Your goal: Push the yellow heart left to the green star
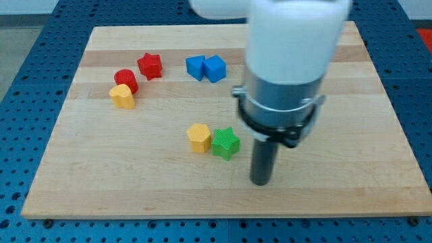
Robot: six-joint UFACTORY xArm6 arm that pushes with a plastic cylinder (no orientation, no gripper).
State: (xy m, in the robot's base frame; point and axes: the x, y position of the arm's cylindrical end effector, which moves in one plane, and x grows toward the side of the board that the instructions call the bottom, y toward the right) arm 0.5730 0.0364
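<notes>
**Status: yellow heart well apart from green star; push not yet delivered**

The green star [225,143] lay near the board's middle, touching a yellow hexagonal block [199,137] on its left side in the view. That yellow block was judged not to be the task item. The yellow heart [122,96] lay toward the view's upper left, touching a red round block [126,80], with a red star [150,65] just beside that pair. Two blue blocks [206,68] stood together near the view's top centre.

As judged from this layout, the task remained essentially undone: the heart was well apart from the star, and the whole travel was still outstanding.

Arm pose: the rod hung vertically from the grey collar, with the white arm body filling the view's upper right. My tip [260,182] rested on the wooden board [337,169] just to the view's right of and slightly below the green star, not touching it. The tool was a plain rod with no jaws; it held nothing and contacted no block.
</notes>
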